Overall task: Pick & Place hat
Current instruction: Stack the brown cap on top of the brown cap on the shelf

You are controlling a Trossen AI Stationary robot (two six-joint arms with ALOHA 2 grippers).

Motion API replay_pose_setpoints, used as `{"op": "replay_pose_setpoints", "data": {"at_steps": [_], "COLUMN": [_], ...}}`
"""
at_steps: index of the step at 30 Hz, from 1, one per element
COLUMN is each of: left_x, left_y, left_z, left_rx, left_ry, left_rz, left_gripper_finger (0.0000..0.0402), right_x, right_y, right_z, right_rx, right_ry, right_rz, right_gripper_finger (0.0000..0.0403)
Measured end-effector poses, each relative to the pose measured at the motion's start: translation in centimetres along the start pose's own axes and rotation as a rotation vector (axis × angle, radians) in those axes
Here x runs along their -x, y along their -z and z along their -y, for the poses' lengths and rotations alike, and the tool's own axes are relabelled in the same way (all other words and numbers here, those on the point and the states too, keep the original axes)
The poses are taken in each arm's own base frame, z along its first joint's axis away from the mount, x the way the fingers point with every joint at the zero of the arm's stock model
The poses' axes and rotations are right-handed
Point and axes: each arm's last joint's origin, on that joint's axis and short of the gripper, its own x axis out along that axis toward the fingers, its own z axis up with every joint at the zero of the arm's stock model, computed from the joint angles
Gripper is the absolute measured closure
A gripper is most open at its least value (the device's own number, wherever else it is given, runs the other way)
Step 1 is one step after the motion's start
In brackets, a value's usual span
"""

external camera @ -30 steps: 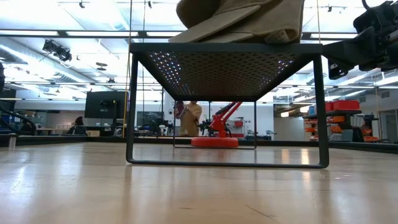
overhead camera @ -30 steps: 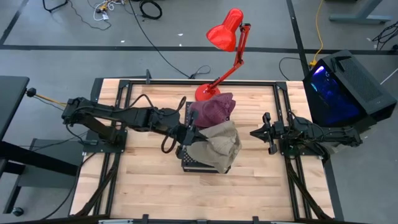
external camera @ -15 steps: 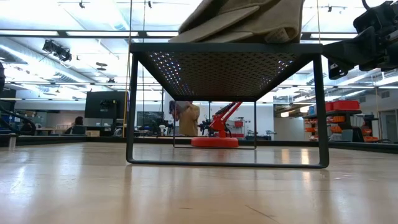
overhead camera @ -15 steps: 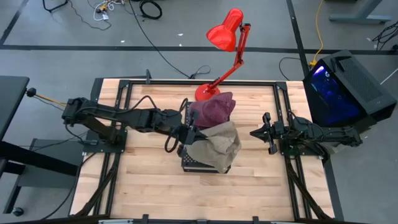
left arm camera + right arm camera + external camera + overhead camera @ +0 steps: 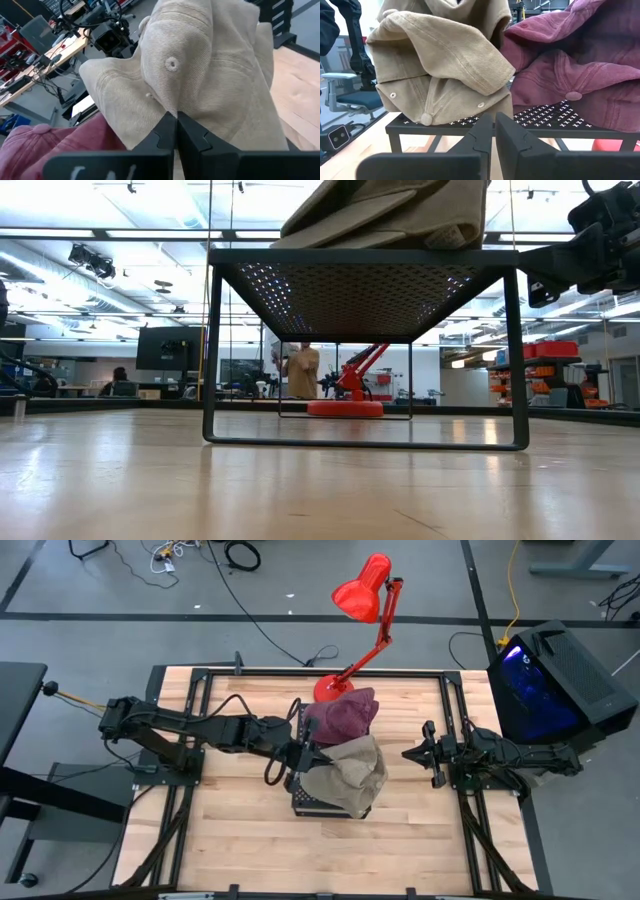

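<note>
Two hats sit on one black perforated-metal rack (image 5: 298, 802) near the centre of the high view: a beige hat (image 5: 348, 776) of ribbed, corduroy-like cloth with a fabric button on its crown, crumpled and partly folded over, and a maroon hat (image 5: 343, 715) of similar soft cloth just above it in the frame, the two touching. The rack is a flat mesh shelf on thin square legs, standing on a pale wooden table (image 5: 240, 840). One red desk lamp (image 5: 362, 600) with a round base stands at the table's upper edge. No writing can be read anywhere. The left gripper (image 5: 307, 757) has its fingers pressed together against the beige hat's left edge, apparently pinching the cloth. The right gripper (image 5: 412, 754) hangs at centre right, well apart from the hats, fingers together on nothing.
</note>
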Motion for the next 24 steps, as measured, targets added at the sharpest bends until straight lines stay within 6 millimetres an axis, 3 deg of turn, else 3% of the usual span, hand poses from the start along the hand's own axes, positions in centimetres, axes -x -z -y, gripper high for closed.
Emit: {"op": "replay_pose_setpoints", "data": {"at_steps": [12,24], "left_x": [0.0,0.4], "left_y": [0.0,-0.8], "left_z": [0.3,1.2], "left_rx": [-0.012,-0.020], "left_ry": [0.020,0.008], "left_rz": [-0.003,0.002], "left_gripper_finger": [0.0320,0.0135], "right_x": [0.0,0.0], "right_y": [0.0,0.0], "right_z": [0.0,0.0], "right_rx": [0.000,0.000], "right_ry": [0.000,0.000], "right_rz": [0.000,0.000], "right_gripper_finger": [0.0376,0.0376]}}
